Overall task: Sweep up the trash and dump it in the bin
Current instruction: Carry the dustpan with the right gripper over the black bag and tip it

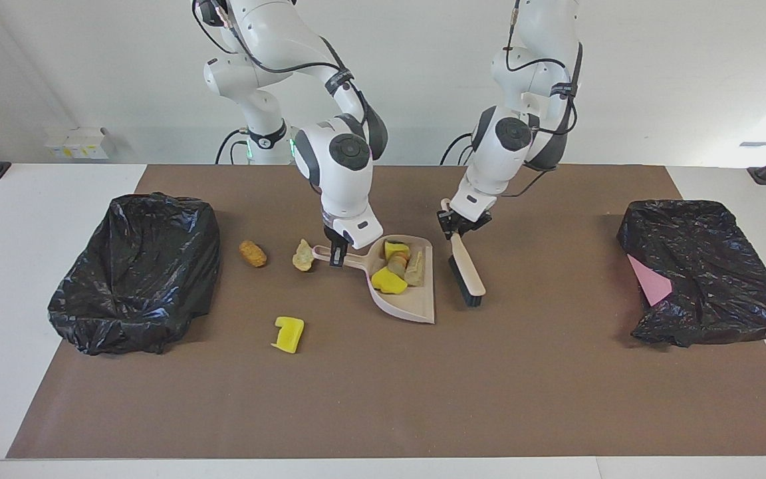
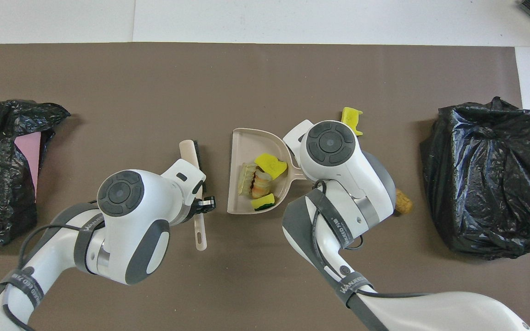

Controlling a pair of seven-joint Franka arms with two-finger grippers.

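Two arms work over a brown mat [image 1: 383,372], with the beige dustpan [image 1: 416,299] as the reference point. Four trash pieces lie in the dustpan: two yellow pieces [image 1: 389,281], one beige chunk [image 1: 415,271] and one banded chunk. Three pieces remain on the mat: a pale beige chunk [image 1: 302,256] touching the end of the dustpan's handle, an orange-brown chunk [image 1: 253,253] farther toward the right arm's end, and a yellow piece [image 1: 288,334] farther from the robots than the dustpan. The right gripper [image 1: 338,258] is clamped on the dustpan's handle; the left gripper [image 1: 455,229] holds the brush [image 1: 467,274] by its handle, bristles on the mat just beside the dustpan's open edge. One open black-lined bin [image 1: 137,273] stands at the right arm's end; one black bag [image 1: 705,273] with a pink sheet [image 1: 649,283] lies at the left arm's end. Best judged: keep the dustpan's lip flat on the mat, sweep low and slowly so spongy pieces do not bounce out, and carry it level.
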